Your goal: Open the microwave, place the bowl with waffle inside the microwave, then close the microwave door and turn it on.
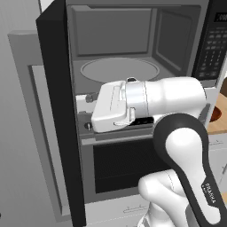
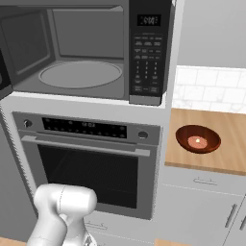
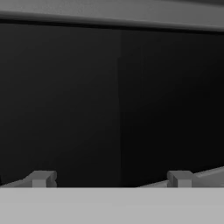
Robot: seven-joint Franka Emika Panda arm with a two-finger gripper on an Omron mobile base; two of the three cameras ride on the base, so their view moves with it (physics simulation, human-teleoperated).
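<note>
Microwave (image 2: 86,53) stands open in front of us: its door (image 1: 55,111) is swung out to the left, edge-on in the left base view, so the grey cavity and round turntable (image 2: 80,74) are bare and ready to take a load. Our fingers (image 3: 109,178) are spread wide with nothing between them, facing a dark surface close ahead, which we judge to be the door. The bowl (image 2: 198,139) with the waffle (image 2: 197,141) sits on the wooden desk (image 2: 230,158) to the right of the oven (image 2: 91,163), near the desk's front edge and well apart from the hand. We judge the opening step done and the fetch next. The arm has to swing right past the keypad panel (image 2: 146,53); the desk's front edge leaves open room for approach.
</note>
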